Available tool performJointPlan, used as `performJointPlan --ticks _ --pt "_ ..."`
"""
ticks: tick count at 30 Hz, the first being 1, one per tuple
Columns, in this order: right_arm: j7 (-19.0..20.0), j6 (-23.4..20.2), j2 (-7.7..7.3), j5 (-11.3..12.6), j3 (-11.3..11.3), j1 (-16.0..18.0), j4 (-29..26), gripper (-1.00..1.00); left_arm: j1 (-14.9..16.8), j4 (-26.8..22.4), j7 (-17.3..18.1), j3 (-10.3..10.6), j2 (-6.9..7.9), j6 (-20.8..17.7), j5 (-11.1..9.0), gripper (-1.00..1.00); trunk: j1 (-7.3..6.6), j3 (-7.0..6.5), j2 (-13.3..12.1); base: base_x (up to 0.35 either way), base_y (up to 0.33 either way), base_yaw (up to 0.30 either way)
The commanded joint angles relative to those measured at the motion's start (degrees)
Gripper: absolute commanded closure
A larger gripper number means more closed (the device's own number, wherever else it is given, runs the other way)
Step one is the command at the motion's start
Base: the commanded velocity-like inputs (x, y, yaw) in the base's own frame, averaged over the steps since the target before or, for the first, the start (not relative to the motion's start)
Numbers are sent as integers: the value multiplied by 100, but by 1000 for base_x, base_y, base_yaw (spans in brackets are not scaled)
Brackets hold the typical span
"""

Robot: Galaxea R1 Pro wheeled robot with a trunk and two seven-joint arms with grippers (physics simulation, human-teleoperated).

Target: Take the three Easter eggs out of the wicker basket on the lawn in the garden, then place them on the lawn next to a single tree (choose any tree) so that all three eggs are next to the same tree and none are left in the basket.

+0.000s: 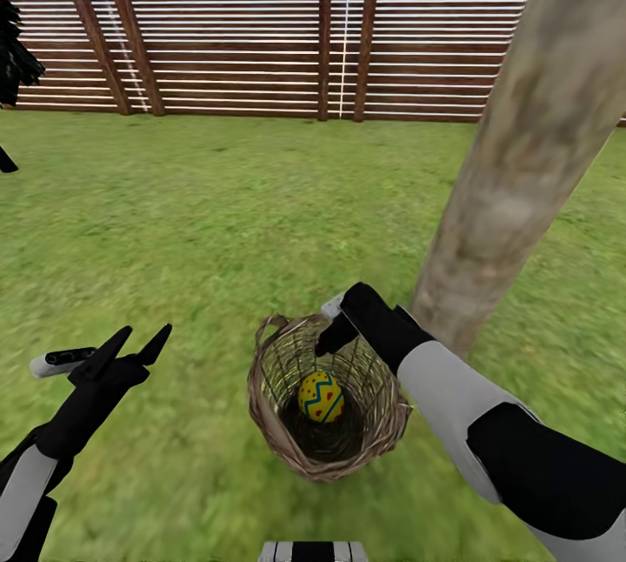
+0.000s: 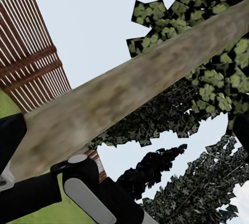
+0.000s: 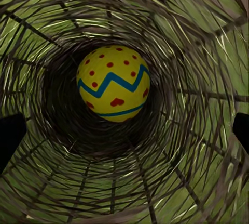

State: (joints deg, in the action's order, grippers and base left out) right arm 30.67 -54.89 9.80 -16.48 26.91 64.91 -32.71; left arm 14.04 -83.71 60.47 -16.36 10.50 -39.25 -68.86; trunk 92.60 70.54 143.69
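Observation:
A wicker basket (image 1: pixel 261 392) stands on the lawn (image 1: pixel 174 214) close to the foot of a thick pale tree (image 1: pixel 522 153). One yellow Easter egg (image 1: pixel 321 396) with red dots and a blue zigzag lies at its bottom. My right gripper (image 1: pixel 334 331) hangs over the basket's far rim, pointing down into it. In the right wrist view the egg (image 3: pixel 113 83) lies straight ahead, and the fingertips (image 3: pixel 10 135) stand wide apart, open and empty. My left gripper (image 1: pixel 146 334) hovers open over the grass left of the basket, holding nothing.
A brown slat fence (image 1: pixel 261 49) closes the garden at the back. A dark narrow tree (image 1: pixel 13 57) stands at the far left. The left wrist view looks up at the trunk (image 2: pixel 129 89) and canopy (image 2: pixel 207 104). Open grass spreads around the basket.

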Motion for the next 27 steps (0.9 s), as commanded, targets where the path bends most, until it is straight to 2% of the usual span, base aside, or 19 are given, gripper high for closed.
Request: performJointPlan --ticks 1,14,25,27 --pt "52 -3 -2 -58 22 4 -3 -100 2 2 0 1 3 -41 -31 -100 1 27 4 0 0 0" --pt "6 -3 -28 -80 34 4 -2 -100 3 12 0 1 4 -40 -31 -100 35 331 21 0 0 6" --pt "13 3 -4 -51 34 4 -24 -100 3 12 0 -3 4 -39 -31 -100 35 429 21 0 0 83" --pt "5 4 -4 -55 34 4 -24 -100 4 12 0 -5 4 -39 -31 -100 40 491 24 0 0 88"
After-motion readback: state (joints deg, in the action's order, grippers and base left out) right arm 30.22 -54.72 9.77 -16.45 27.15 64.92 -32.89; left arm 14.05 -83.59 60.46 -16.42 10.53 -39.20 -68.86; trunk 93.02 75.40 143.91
